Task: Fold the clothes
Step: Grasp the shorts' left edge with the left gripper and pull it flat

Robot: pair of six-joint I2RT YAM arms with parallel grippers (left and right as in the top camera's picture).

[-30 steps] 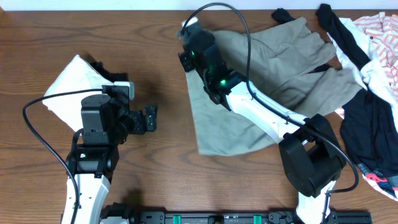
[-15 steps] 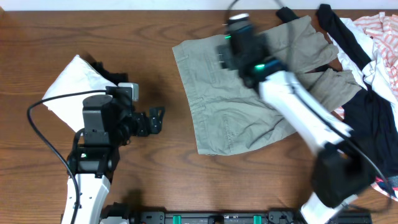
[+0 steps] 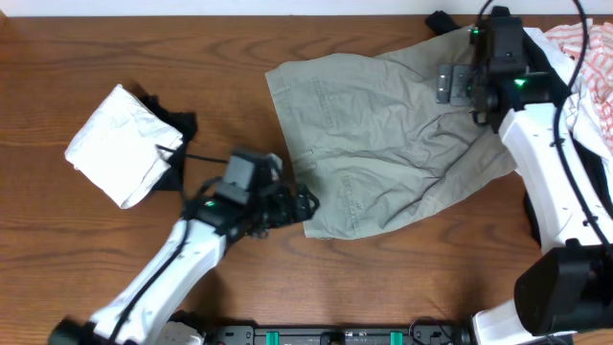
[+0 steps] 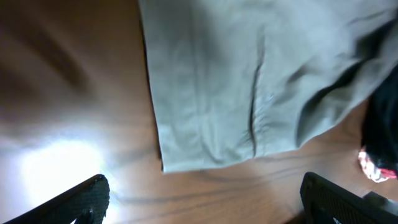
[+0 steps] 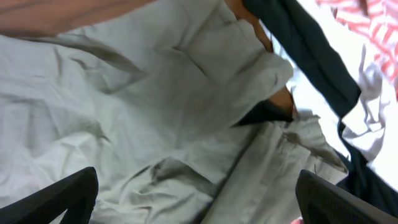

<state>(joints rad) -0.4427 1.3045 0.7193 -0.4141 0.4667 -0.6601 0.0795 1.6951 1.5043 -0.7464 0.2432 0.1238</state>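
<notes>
Open brown wooden surface point(image 3: 239, 86) between white folded cloth bundle point(image 3: 120, 144) and pale sage wrinkled shorts point(image 3: 374, 134), heap of black and pink-striped garments point(image 3: 596, 43) crowding the right edge, pressed against the shorts

On the counter point(image 3: 239, 57) the shorts point(image 3: 374, 134) lie mid-right, a folded bundle point(image 3: 120, 144) well apart to their left, other garments point(image 3: 599, 53) touching their right.

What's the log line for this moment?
shorts: spread out, wrinkled, unfolded | left gripper: open, by shorts' near corner | right gripper: open, above the legs | fold: not begun
</notes>
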